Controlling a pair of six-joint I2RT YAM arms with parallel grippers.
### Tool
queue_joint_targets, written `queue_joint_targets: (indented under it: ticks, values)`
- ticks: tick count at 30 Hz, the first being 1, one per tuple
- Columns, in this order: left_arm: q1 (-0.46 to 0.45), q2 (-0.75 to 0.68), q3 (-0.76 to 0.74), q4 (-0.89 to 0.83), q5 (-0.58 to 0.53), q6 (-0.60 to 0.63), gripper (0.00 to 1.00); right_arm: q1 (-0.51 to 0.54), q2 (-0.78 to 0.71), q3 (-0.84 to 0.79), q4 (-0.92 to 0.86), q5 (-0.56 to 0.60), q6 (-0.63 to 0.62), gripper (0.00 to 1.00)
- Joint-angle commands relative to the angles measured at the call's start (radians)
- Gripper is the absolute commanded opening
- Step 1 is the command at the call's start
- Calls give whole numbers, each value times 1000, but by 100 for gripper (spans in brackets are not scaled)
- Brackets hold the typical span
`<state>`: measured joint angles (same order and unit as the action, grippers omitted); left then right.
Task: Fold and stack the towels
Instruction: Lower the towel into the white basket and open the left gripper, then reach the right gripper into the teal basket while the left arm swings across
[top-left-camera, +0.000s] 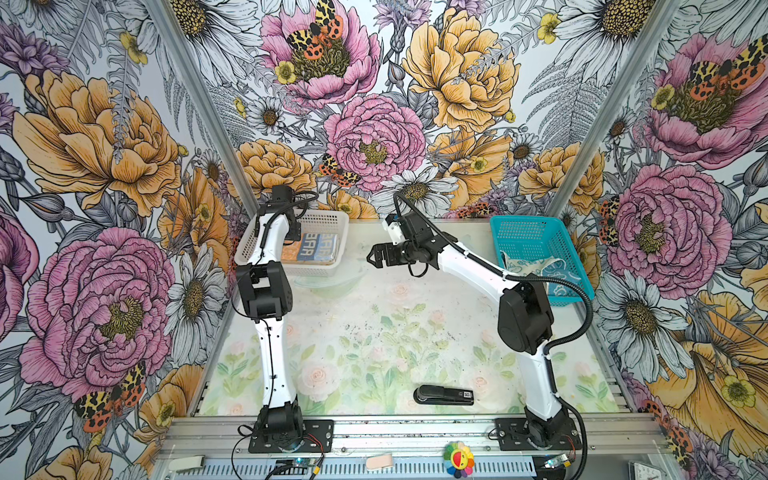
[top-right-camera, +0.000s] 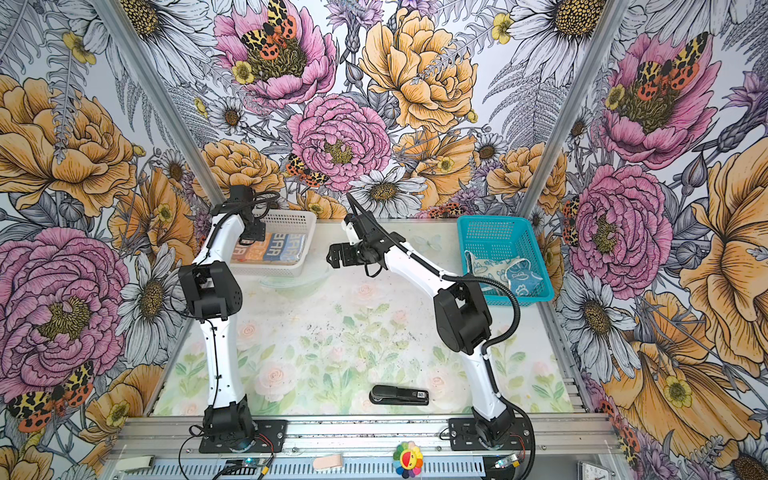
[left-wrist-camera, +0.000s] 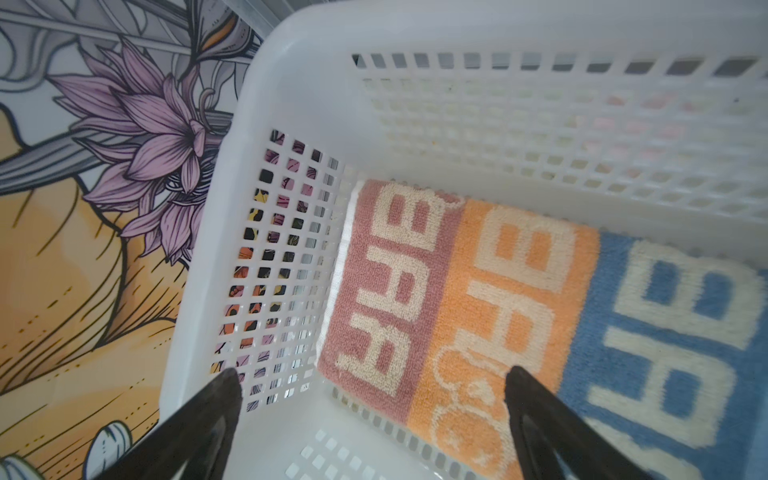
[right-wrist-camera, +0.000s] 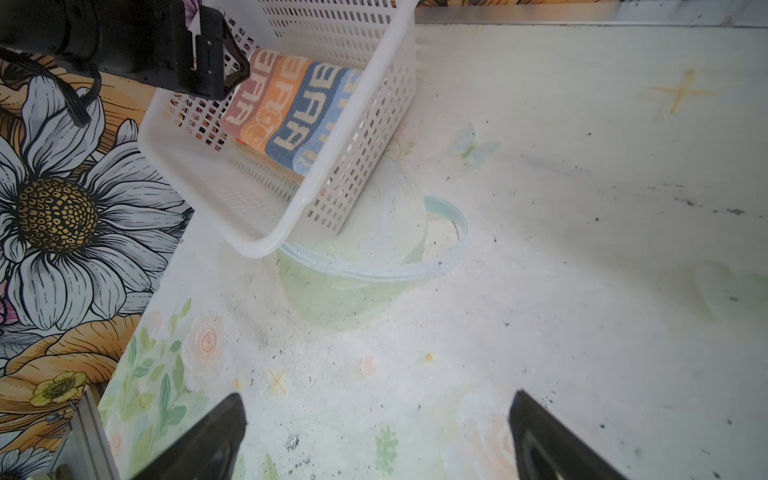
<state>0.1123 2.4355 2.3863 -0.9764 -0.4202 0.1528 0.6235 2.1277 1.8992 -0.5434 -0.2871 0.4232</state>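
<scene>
My left hand (left-wrist-camera: 372, 374) hangs spread and empty over the white basket (top-left-camera: 328, 216) at the far left of the desk (top-left-camera: 415, 332). One finger is over the folded towel (left-wrist-camera: 498, 299) and the other is near the basket's left wall. My right hand (right-wrist-camera: 378, 399) is spread and empty too, hovering over the bare middle of the desk.

I judge the step to be clearing this drop. I would lift the left hand straight up, with no sideways drift, so neither finger snags the terry loops or knocks the wall. The basket seems to sit flat on the desk, but a bump could shift it.

The towel lies flat toward the right of the basket, apparently on other folded cloth. Its long axis runs left to right along the basket's long side. Its stripes run near to far, with pink at the left end and blue at the right.

Two loose towels (top-left-camera: 536, 266) wait crumpled in the teal basket (top-left-camera: 528, 237) at the far right. I would send the right hand there and pinch one edge only.
</scene>
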Motion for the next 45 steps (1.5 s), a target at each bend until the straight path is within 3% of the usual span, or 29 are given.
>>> queue_joint_targets:
  ticks: [1,6,14,20,25,31,40,45]
  values:
    - [-43,-118,14,19,84,-66,99,-20,-128,-31,-36,76,-48,99]
    - [-136,-196,16,32,133,-89,99,-108,-278,-131,-86,173,-69,99]
    - [-416,-293,-7,142,148,-115,99,-421,-551,-351,-124,286,-47,99]
    - [-667,-248,16,245,98,-56,99,-699,-616,-493,-140,270,11,99]
    - [-799,-147,107,255,80,-24,99,-838,-559,-544,-139,228,22,99]
    - [-904,-67,155,255,60,15,99,-878,-448,-559,-127,293,17,99]
    - [-926,-37,122,256,129,-40,99,-886,-229,-470,-121,256,13,97]
    - [-931,-23,111,258,129,-34,99,-874,-160,-452,-65,200,40,82]
